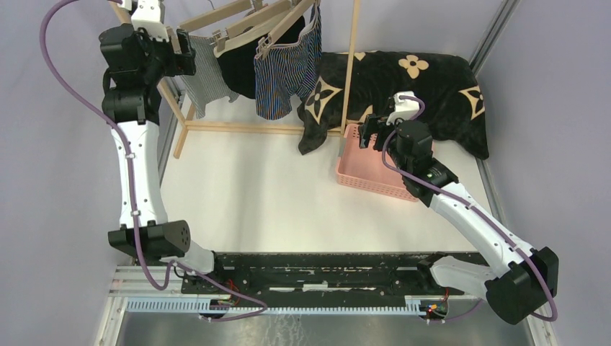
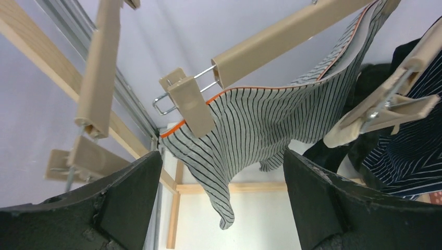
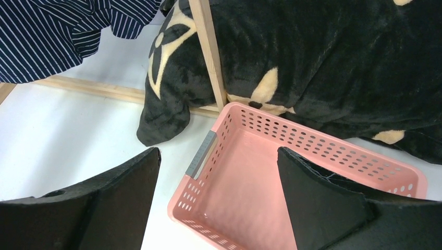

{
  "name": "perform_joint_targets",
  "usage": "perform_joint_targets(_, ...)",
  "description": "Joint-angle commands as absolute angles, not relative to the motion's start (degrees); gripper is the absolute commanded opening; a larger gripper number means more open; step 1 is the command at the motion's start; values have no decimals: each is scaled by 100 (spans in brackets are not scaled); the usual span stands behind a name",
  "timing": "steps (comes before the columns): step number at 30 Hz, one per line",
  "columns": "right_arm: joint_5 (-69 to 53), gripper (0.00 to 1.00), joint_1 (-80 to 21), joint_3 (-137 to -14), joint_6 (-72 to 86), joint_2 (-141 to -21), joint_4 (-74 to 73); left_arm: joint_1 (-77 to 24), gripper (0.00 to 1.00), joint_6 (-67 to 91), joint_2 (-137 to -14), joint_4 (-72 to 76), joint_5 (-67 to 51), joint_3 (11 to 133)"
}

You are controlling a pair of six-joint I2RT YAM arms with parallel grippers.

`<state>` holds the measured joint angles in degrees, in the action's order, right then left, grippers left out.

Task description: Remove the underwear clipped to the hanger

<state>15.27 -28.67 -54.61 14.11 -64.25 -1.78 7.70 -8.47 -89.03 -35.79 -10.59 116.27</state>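
Three boxer shorts hang clipped to beige hangers (image 1: 230, 18) on a wooden rack: grey-white striped (image 1: 202, 83), black (image 1: 238, 68) and navy striped (image 1: 288, 68). My left gripper (image 1: 184, 54) is raised beside the grey-white pair, open and empty. In the left wrist view it (image 2: 221, 198) sits just below the grey-white shorts (image 2: 260, 120), which a beige clip (image 2: 187, 101) holds by the orange-edged waistband; the navy pair (image 2: 412, 156) is at the right. My right gripper (image 1: 371, 130) is open and empty over the pink basket (image 1: 360, 176).
The pink basket (image 3: 312, 140) holds a dark cloth, beside the rack's wooden post (image 3: 208, 52). A black flower-patterned blanket (image 1: 418, 86) lies behind it. The rack's base rail (image 1: 245, 127) lies on the table. An empty hanger (image 2: 99, 67) hangs left of the grey pair.
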Motion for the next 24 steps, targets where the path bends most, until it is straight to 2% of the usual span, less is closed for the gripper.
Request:
perform_joint_targets(1, 1393, 91, -2876, -5511, 1448, -6428, 37, 808, 93, -926, -8336, -2524, -889, 11300)
perform_joint_targets(7, 1199, 91, -2880, -5528, 1533, -6514, 68, 802, 94, -853, -8054, -1431, -933, 10710)
perform_joint_targets(13, 1174, 91, -2889, -5466, 1565, -6492, 111, 806, 93, -766, -8280, -723, -779, 10510)
perform_joint_targets(20, 1125, 91, -2891, -5445, 1582, -6470, 59, 803, 92, -650, -9223, -1225, -1214, 11847)
perform_joint_targets(24, 1134, 91, -2891, -5427, 1573, -6466, 82, 805, 93, -678, -9399, -1204, -1335, 12113)
